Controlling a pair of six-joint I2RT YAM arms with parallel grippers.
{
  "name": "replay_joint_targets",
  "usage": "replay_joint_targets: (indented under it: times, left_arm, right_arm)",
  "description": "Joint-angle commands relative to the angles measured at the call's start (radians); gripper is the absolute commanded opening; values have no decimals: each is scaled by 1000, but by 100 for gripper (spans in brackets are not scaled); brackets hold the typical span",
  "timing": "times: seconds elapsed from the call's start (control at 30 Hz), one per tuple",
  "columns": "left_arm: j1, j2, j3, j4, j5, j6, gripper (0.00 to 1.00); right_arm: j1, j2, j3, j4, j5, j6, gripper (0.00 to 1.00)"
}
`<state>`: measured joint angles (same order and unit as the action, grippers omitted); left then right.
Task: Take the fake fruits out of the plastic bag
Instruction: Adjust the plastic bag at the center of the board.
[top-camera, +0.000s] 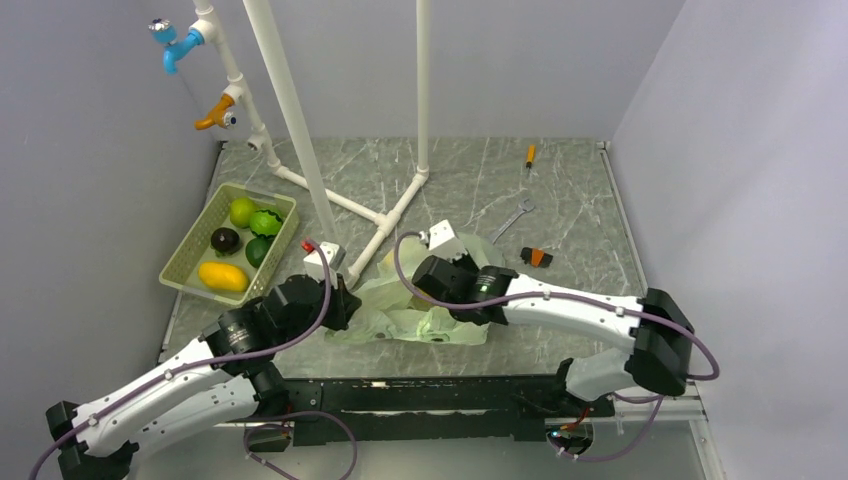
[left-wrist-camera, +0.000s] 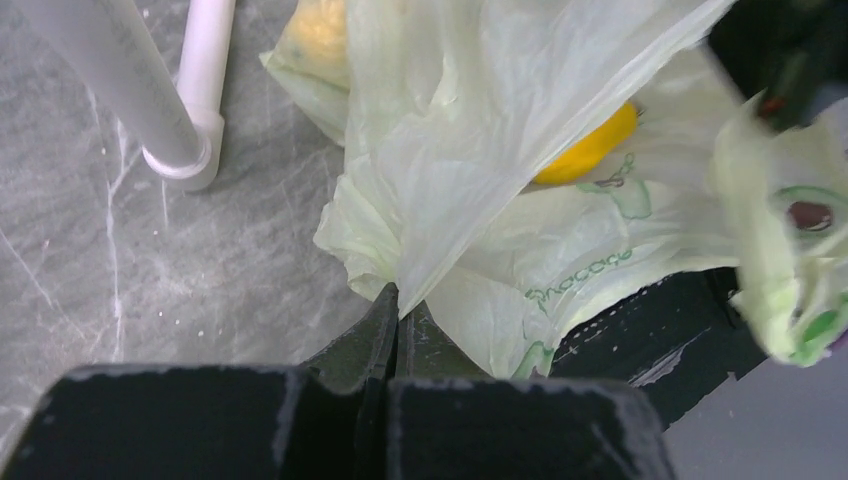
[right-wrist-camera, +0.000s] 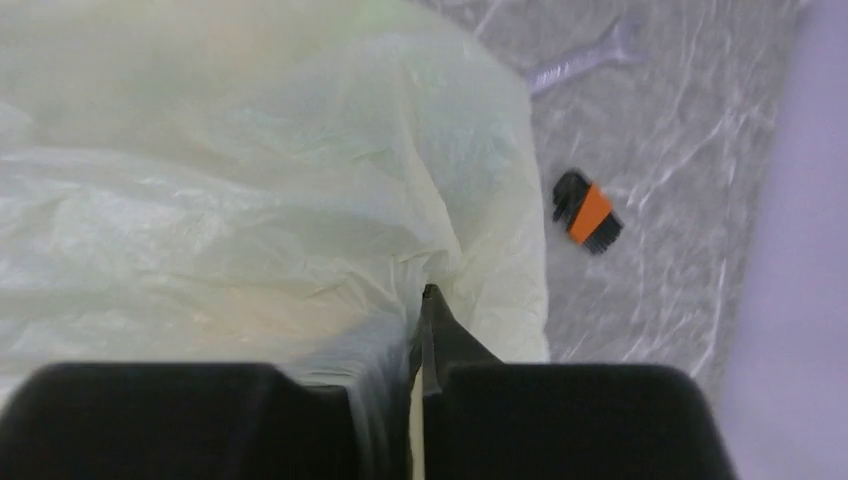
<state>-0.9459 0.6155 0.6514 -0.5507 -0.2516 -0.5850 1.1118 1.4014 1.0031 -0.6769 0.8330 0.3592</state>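
The plastic bag (top-camera: 430, 318) lies crumpled near the table's front edge, between both grippers. My left gripper (top-camera: 350, 300) is shut on a fold of its film at the left end, as the left wrist view (left-wrist-camera: 400, 298) shows. A yellow fake fruit (left-wrist-camera: 590, 145) shows through the bag's (left-wrist-camera: 480, 150) film, and a paler yellow one (left-wrist-camera: 320, 30) sits at its far end. My right gripper (top-camera: 442, 285) is shut on the bag's right side; in the right wrist view (right-wrist-camera: 425, 296) the film (right-wrist-camera: 250, 200) drapes over one finger. Several fake fruits, including a yellow one (top-camera: 223, 276), lie in the slotted basket (top-camera: 180, 262).
A white pipe frame (top-camera: 300, 130) stands behind the bag, with a foot (left-wrist-camera: 190, 150) close to my left gripper. A wrench (top-camera: 512, 220), an orange-black clip (top-camera: 537, 257) and an orange screwdriver (top-camera: 530, 155) lie to the back right. Grey walls enclose the table.
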Motion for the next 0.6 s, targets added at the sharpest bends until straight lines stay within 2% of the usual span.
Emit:
replay_joint_targets:
  times: [0.0,0.03,0.17,0.23,0.3,0.33,0.37,0.4,0.57]
  left_arm:
    - [4,-11,-16,-67,-20,-46,0]
    - [4,-13,-16,-89,-28,-50,0]
    - [3,-37,-1,-170,-49,-59,0]
    - [4,-54,5,-169,-24,-49,5]
    - [4,-71,25,-137,38,-9,21]
    - [4,-74,53,-133,69,18,38]
    - [4,-74,94,-134,98,42,46]
    - [4,-70,140,-139,118,69,58]
    - [4,-23,362,-150,236,150,86]
  right_arm:
    - [-22,-136,39,149,0,-155,3]
    - [-25,-171,30,170,-26,-195,0]
    - [-62,-239,2,157,-46,-221,0]
    - [-91,-269,-17,164,-112,-213,0]
    - [-99,-293,-33,187,-221,-206,0]
    - [-99,-303,-40,198,-272,-197,0]
    - [-99,-307,-45,207,-309,-185,0]
    - [-99,-309,-48,213,-335,-172,0]
    - [-99,-311,-60,234,-394,-140,0]
